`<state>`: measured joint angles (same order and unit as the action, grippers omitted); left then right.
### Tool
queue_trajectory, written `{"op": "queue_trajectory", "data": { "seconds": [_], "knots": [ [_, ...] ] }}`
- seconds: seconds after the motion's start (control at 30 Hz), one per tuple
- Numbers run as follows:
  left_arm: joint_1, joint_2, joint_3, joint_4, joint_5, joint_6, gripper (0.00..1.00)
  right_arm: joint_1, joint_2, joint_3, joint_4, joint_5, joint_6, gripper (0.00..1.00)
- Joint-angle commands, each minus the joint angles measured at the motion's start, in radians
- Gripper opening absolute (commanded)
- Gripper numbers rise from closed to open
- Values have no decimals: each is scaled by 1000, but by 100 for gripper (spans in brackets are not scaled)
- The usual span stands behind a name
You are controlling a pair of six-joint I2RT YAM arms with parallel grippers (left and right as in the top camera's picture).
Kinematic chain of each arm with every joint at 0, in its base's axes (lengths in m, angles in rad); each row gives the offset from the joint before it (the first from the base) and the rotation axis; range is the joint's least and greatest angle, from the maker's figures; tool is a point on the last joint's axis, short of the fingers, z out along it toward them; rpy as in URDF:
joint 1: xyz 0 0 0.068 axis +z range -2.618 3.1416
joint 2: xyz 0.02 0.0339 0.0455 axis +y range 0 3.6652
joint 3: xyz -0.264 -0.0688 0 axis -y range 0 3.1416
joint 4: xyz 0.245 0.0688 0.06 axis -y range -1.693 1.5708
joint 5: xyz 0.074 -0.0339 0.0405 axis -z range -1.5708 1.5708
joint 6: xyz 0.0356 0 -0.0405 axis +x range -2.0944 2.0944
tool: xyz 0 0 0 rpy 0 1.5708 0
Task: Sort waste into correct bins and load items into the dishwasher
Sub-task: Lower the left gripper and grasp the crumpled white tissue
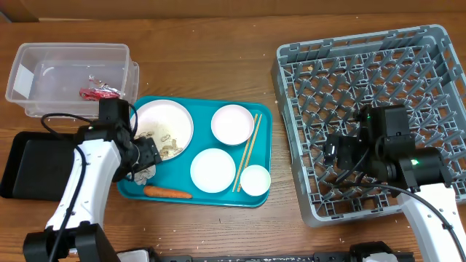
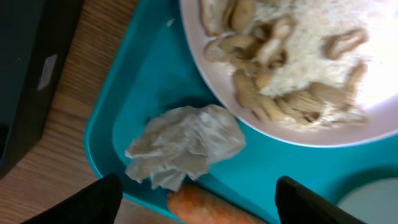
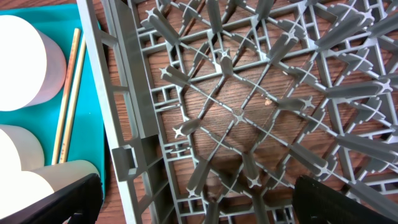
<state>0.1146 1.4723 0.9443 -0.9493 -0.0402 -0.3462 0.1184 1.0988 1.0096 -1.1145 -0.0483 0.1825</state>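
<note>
At the left edge of the worktop (image 1: 218, 44) lies the black tray (image 1: 18, 167). Just beyond it stands the clear tub (image 1: 58, 76), with the red-silver wrapper (image 1: 98, 93) inside near its right wall.

The left claw (image 1: 144, 161) hangs over the near left corner of the teal tray (image 1: 200, 140). Its fingers (image 2: 93, 205) are spread wide and grip nothing. In the left wrist view the crumpled tissue (image 2: 186, 146) lies on the tray between them. The tissue seems to touch the rim of the large plate (image 2: 373, 124), though the blur makes that hard to settle. The plate carries the beige food scraps (image 2: 280, 56) with rice. The carrot (image 2: 211, 208) lies just on the near side of the tissue, along the tray's near edge.

Further right on the tray sit the far bowl (image 1: 232, 124), the near bowl (image 1: 213, 169) and the cup (image 1: 255, 180). The chopsticks (image 1: 247, 151) lie slantwise, to the right of both bowls and running from beside the far bowl towards the cup.

To the right of the tray stands the grey rack (image 1: 291, 65), with nothing loaded on its lattice floor. The right claw (image 1: 338, 156) hovers over the rack's near left part. Its fingers (image 3: 62, 202) are parted and it is released, holding nothing. The right wrist view shows bare pegs below it, and the chopsticks and white dishes beyond the rack's left wall.
</note>
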Motion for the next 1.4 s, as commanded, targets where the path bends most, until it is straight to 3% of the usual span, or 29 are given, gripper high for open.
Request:
{"op": "queue_trajectory", "data": {
  "seconds": [0.0,0.17,0.43,0.57,1.37],
  "knots": [
    [-4,25,-45,28,-48,-23,77,-2,-2,34,4,-5,-3,100],
    [-4,61,-63,48,-46,-29,72,-2,-2,34,4,-5,-3,100],
    [-4,67,-63,66,-46,-29,21,-2,-2,34,3,-5,-3,100],
    [-4,67,-63,66,-45,-28,4,-2,-2,34,4,-5,-3,100],
    [-4,24,141,-166,-45,-23,4,-2,-2,34,-10,3,-4,100]
  ]
}}
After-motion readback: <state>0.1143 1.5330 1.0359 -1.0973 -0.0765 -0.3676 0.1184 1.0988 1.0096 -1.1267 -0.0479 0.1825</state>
